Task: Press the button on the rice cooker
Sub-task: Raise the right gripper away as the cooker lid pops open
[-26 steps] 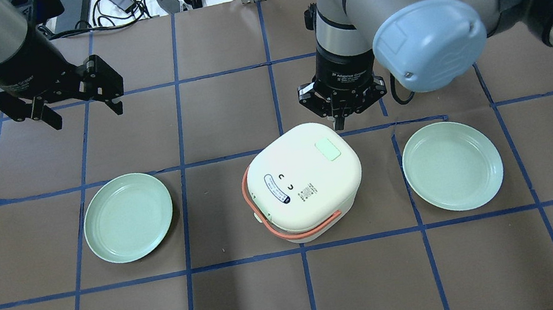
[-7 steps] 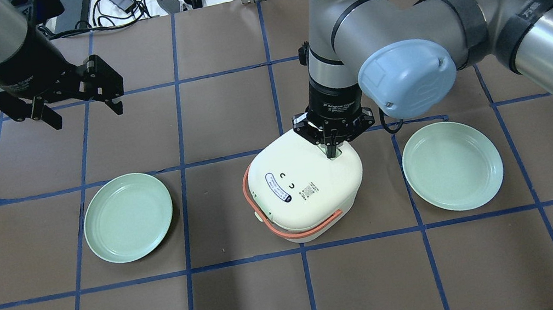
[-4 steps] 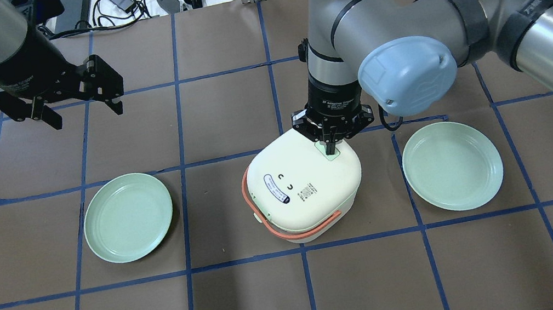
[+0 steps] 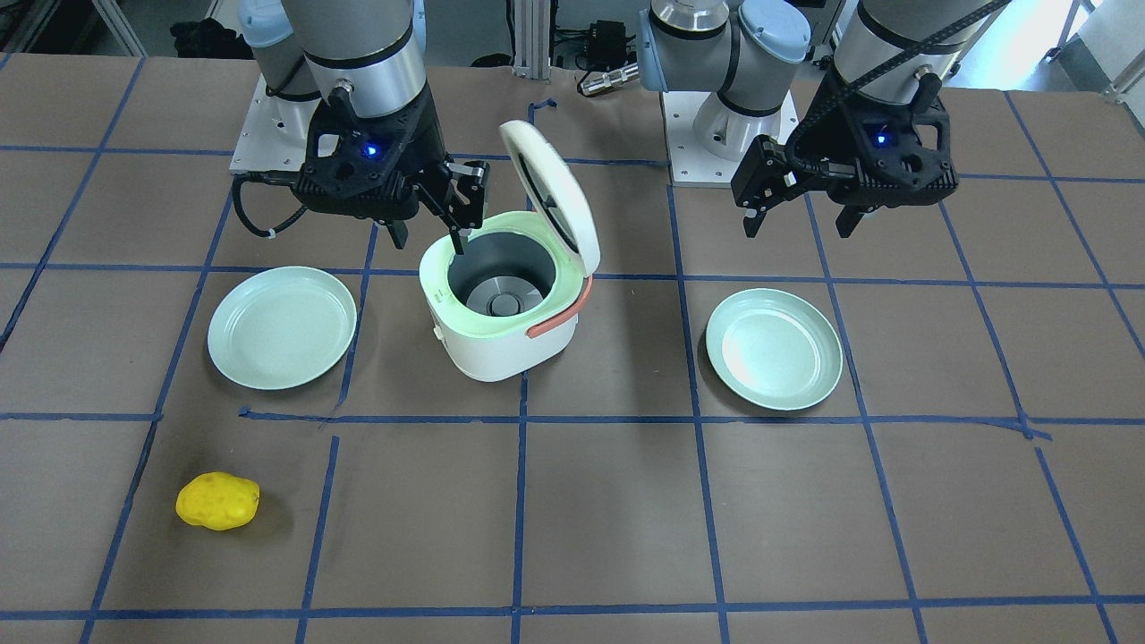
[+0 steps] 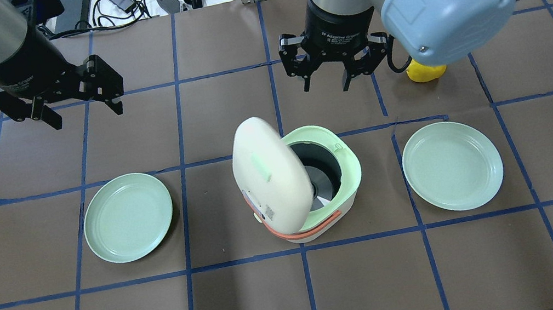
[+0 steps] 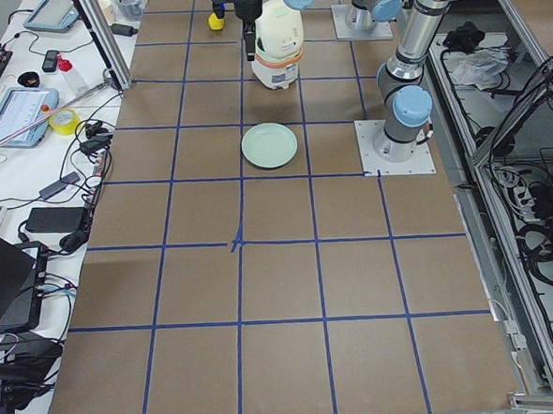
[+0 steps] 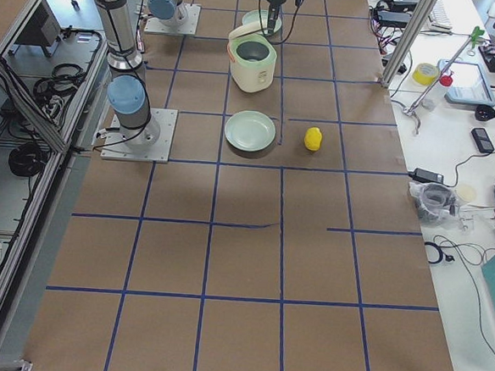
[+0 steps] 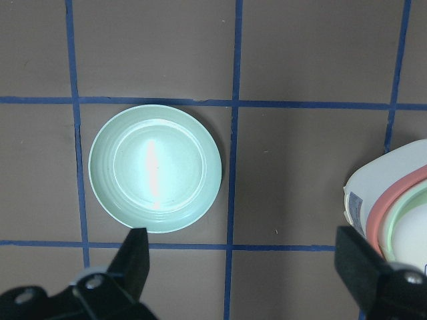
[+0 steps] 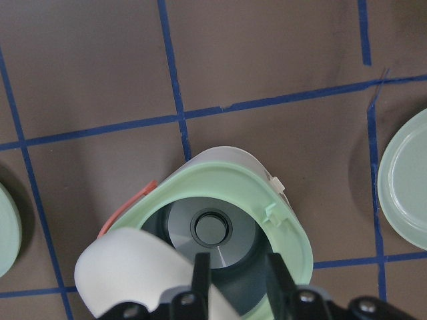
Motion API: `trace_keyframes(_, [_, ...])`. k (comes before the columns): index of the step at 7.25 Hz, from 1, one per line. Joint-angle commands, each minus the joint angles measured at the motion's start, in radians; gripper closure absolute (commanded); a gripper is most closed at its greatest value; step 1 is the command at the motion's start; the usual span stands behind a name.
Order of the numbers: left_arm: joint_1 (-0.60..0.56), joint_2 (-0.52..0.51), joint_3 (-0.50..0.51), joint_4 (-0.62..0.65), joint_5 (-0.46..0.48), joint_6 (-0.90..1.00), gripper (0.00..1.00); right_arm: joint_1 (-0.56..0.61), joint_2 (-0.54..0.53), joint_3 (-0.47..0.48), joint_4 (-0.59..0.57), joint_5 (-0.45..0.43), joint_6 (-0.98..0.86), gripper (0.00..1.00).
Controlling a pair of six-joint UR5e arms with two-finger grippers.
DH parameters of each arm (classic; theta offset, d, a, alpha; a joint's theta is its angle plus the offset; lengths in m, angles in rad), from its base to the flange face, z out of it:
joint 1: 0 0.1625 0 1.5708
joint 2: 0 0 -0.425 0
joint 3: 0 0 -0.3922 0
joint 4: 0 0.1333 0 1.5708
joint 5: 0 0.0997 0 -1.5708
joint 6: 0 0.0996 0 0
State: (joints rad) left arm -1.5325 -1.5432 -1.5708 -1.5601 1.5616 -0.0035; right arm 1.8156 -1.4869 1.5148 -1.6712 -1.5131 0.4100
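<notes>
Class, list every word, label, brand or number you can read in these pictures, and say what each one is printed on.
"Adaptive Gripper": white print on the black body of the right hand, overhead view; the smaller line beneath it is too small to read.
The left hand seems to bear the same print, but it is too dim to be sure.
Small sticker on the rice cooker lid: too small to read.
No other legible text.

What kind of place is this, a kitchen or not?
Probably a robotics lab: the table carries a blue tape grid, the left arm stands on a bolted base plate, and a side bench holds cables and a tablet.
</notes>
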Motion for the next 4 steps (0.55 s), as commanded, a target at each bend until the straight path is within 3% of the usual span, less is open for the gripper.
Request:
trace_keyframes(1, [0.0,0.0,0.0,0.0,0.0,-0.001,0.0,-0.025,0.0,-0.018,0.011,-0.055,-0.028,0.0])
trace_keyframes(4, [0.0,0.0,0.0,0.0,0.0,0.0,0.0,-0.18,-0.001,-0.036,0.05,-0.041,-0.184,0.0])
